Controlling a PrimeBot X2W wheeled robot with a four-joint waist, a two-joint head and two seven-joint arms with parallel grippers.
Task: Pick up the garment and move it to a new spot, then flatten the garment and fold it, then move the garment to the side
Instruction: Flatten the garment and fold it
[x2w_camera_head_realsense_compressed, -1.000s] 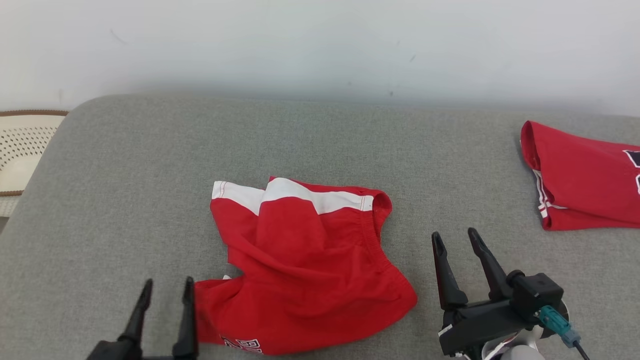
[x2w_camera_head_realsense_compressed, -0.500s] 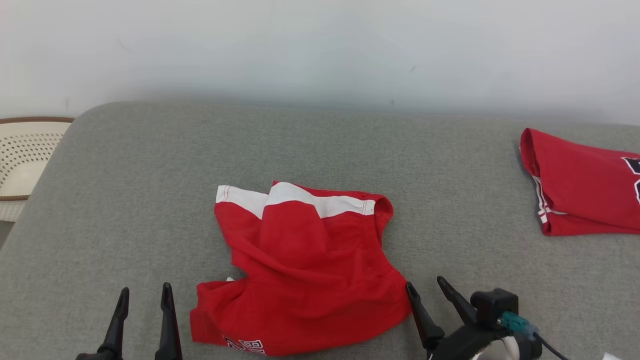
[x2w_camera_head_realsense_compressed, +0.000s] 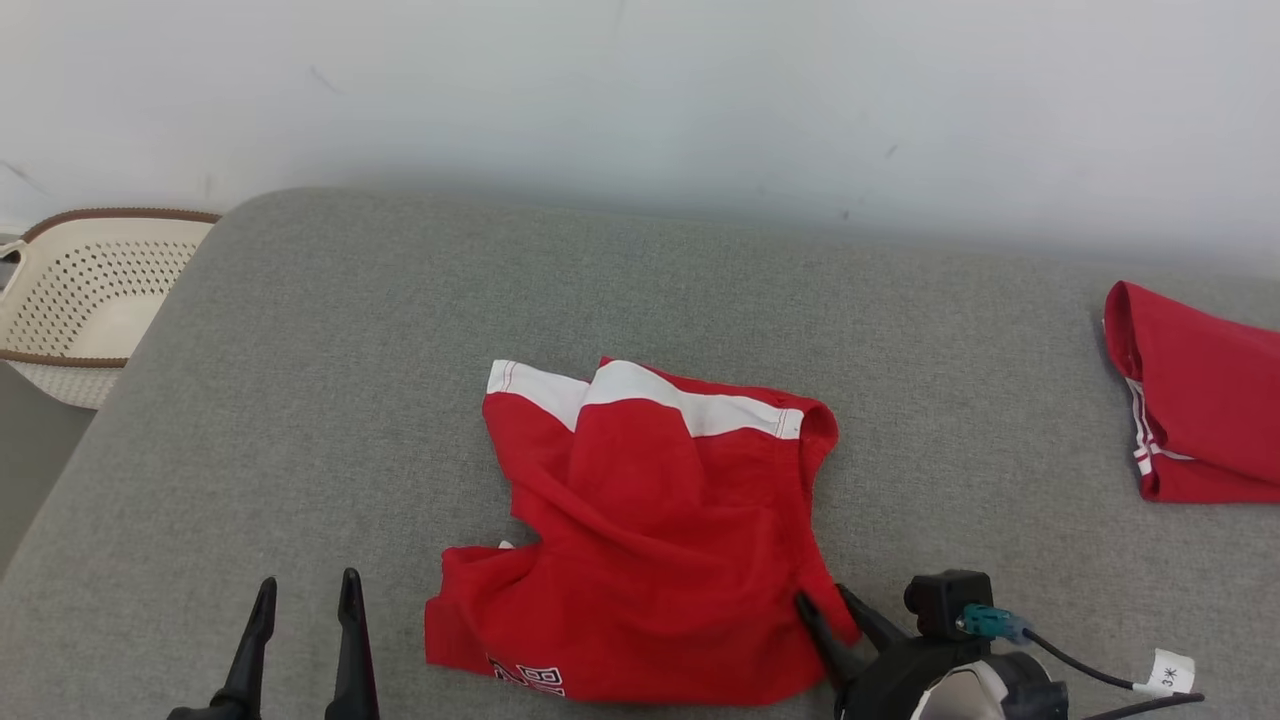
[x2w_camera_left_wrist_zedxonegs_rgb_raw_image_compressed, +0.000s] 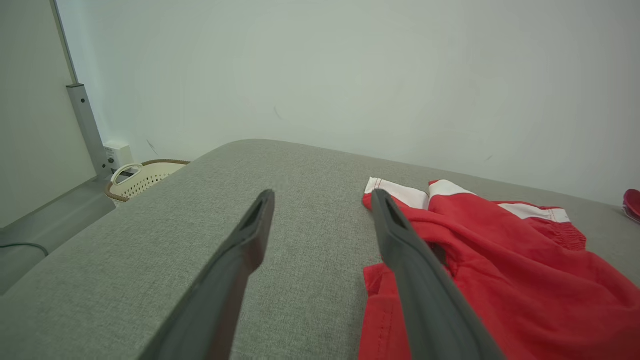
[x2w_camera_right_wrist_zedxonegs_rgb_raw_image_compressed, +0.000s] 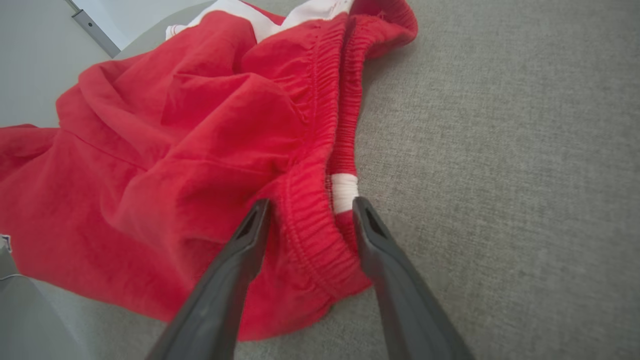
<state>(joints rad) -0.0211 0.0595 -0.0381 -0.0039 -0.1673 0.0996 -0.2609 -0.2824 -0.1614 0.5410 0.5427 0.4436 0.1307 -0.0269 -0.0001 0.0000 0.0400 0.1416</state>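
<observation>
The garment (x2w_camera_head_realsense_compressed: 650, 540) is a pair of red shorts with a white band, lying crumpled in the middle of the grey padded surface (x2w_camera_head_realsense_compressed: 300, 400). My right gripper (x2w_camera_head_realsense_compressed: 822, 598) is at its near right corner. In the right wrist view the two fingers of the right gripper (x2w_camera_right_wrist_zedxonegs_rgb_raw_image_compressed: 311, 204) stand on either side of the elastic waistband of the garment (x2w_camera_right_wrist_zedxonegs_rgb_raw_image_compressed: 175, 165), jaws apart around the fabric. My left gripper (x2w_camera_head_realsense_compressed: 308, 582) is open at the lower left, just left of the shorts. In the left wrist view the left gripper (x2w_camera_left_wrist_zedxonegs_rgb_raw_image_compressed: 324, 195) holds nothing and the garment (x2w_camera_left_wrist_zedxonegs_rgb_raw_image_compressed: 500, 260) lies to its right.
A second red garment (x2w_camera_head_realsense_compressed: 1200, 400), folded, lies at the far right of the surface. A cream perforated basket (x2w_camera_head_realsense_compressed: 90, 290) stands on the floor beyond the surface's left edge. A pale wall runs behind the surface.
The camera has swung, shifting the whole picture rightward. My right gripper has come in from beside the shorts to straddle their waistband corner, jaws narrowing slightly. The left gripper has hardly moved.
</observation>
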